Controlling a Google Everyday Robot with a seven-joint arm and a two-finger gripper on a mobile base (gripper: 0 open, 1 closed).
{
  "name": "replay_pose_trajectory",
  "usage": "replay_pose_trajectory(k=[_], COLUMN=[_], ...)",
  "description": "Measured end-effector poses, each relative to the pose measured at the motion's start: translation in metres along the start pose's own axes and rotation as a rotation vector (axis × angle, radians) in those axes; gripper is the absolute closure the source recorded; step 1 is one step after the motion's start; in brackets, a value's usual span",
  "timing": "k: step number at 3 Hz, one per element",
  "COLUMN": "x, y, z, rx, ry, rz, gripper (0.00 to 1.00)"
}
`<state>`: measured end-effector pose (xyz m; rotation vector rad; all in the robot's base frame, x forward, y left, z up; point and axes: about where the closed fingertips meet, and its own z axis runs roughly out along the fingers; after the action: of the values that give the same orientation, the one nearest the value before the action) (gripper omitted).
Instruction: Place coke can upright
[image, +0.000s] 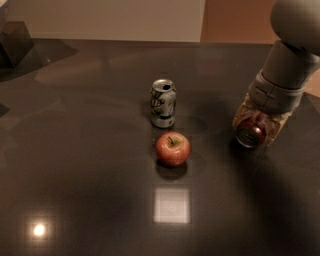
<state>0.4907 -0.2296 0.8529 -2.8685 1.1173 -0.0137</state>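
Note:
The red coke can (250, 134) lies on its side at the right of the dark table (90, 165), its silver end facing the camera. My gripper (256, 125) reaches down from the grey arm at the upper right and sits around the can, one pale finger on each side, just above the tabletop. The fingers are shut on the can. Most of the can's body is hidden by the gripper.
A white-and-green patterned can (163, 103) stands upright at the table's middle. A red apple (172, 148) sits just in front of it. A dark object (15, 45) is at the far left corner. Two light glares show on the near tabletop.

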Motion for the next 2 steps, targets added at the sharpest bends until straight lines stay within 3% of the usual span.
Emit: replay_pose_trajectory(k=[1,2], x=[-0.022,-0.057], y=[0.007,0.003], z=[-0.03,-0.055], rx=[0.051,0.119], ry=[-0.08,-0.248], rz=[0.13,0.297], gripper=[1.0,1.0])
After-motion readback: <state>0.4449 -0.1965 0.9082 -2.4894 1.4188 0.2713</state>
